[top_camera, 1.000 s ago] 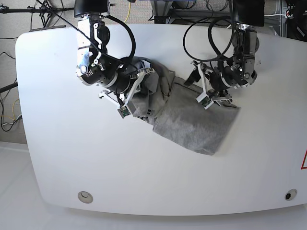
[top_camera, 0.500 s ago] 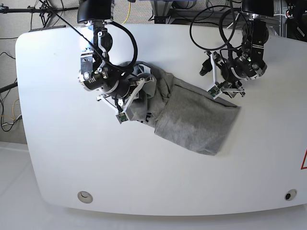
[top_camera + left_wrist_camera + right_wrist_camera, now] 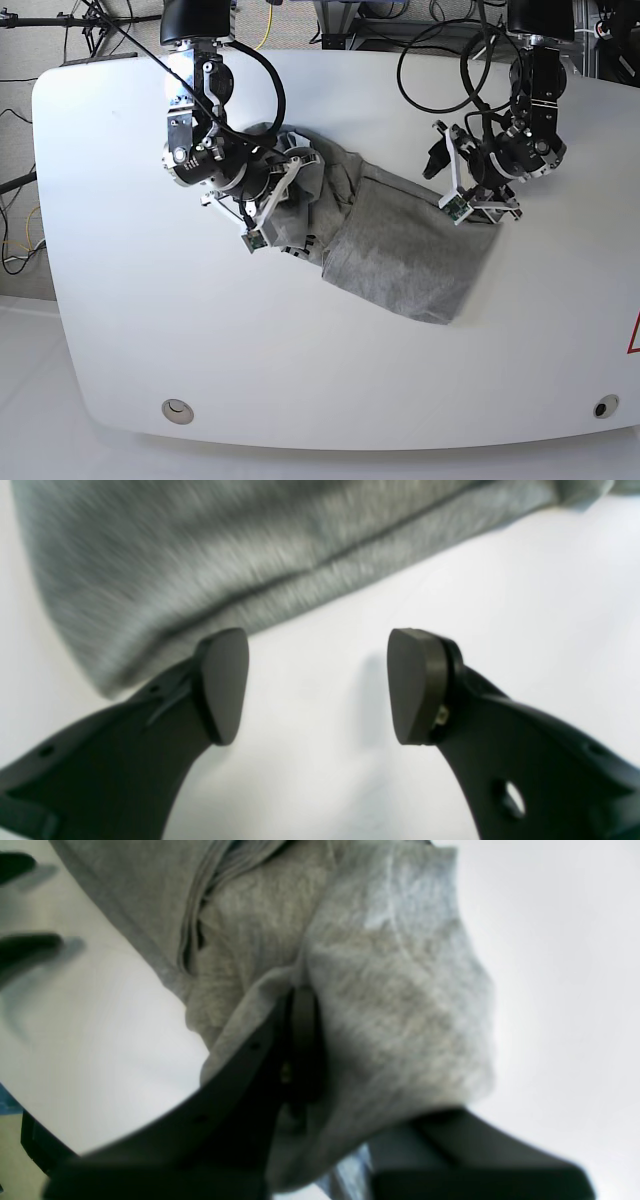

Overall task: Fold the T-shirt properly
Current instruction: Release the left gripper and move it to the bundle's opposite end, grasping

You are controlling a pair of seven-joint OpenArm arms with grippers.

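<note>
Only the right wrist view confirms the right gripper (image 3: 320, 1050) clenched on the T-shirt (image 3: 390, 990). We see the left gripper (image 3: 317, 685) released, empty, with the shirt edge at 12 o'clock.

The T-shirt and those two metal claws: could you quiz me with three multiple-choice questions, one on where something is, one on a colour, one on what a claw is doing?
1. Where does the T-shirt lie?
A. On the white table
B. On the floor
C. Over a chair

2. What colour is the T-shirt?
A. Red
B. Heather grey
C. Navy

3. What is the left gripper doing?
A. Clamped on cloth
B. Open and empty, just off the shirt's edge
C. Holding a tool

Answers:
1 A: the base view shows the shirt crumpled on the tabletop between the two arms.
2 B: every view shows grey cloth.
3 B: the left wrist view shows bare table between its spread pads, while the right gripper is the one pinching a fold.
</note>
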